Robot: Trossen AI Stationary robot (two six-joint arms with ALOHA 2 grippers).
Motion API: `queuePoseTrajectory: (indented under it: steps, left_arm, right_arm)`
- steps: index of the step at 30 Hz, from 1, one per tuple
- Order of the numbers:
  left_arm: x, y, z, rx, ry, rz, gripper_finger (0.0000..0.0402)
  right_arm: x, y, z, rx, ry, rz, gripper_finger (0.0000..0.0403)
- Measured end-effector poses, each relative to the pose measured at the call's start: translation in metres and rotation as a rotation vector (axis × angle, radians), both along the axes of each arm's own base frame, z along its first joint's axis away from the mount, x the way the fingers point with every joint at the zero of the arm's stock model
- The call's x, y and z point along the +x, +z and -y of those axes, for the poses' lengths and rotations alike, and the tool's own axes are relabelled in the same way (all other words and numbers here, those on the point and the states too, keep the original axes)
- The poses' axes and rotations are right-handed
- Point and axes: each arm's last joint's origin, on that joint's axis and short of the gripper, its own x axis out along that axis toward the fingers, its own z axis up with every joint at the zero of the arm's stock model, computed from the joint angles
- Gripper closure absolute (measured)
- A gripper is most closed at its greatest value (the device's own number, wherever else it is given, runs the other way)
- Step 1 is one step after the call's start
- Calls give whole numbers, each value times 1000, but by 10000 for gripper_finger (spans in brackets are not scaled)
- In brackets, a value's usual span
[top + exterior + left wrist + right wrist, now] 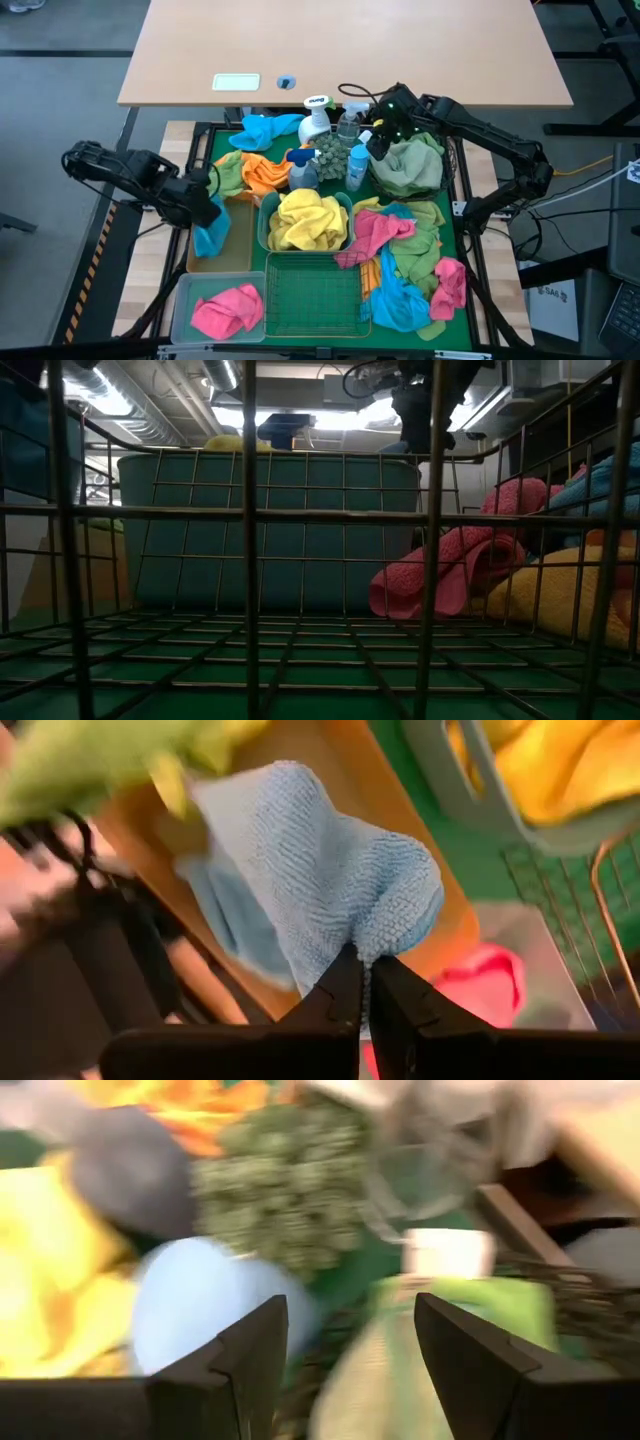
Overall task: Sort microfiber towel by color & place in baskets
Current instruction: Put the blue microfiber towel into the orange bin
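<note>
My left gripper (365, 982) pinches the blue towel (320, 890) tight above the tan tray (228, 252). My right gripper (350, 1350) hangs spread and empty near the black basket (412, 172).

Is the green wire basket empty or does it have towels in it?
Empty: the green wire basket shows only bare mesh from above.

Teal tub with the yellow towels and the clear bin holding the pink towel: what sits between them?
In the high view, the green wire basket fills most of that stretch, below the teal tub and right of the clear bin. It looks empty.
</note>
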Motion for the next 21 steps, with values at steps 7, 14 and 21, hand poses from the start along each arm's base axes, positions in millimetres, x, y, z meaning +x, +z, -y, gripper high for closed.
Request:
queuePoseTrajectory:
  steps: [7, 14, 21]
  left_arm:
    - [9, -21, 6, -41, -100, -127, 391]
    - [12, -32, 7, -12, -108, -174, 348]
    - [12, -33, 6, -10, -107, -178, 310]
  right_arm:
    - [15, 1, -33, 135, 204, 67, 182]
    - [29, 1, -75, 110, 335, 44, 182]
    - [28, -2, -81, -50, 248, -56, 182]
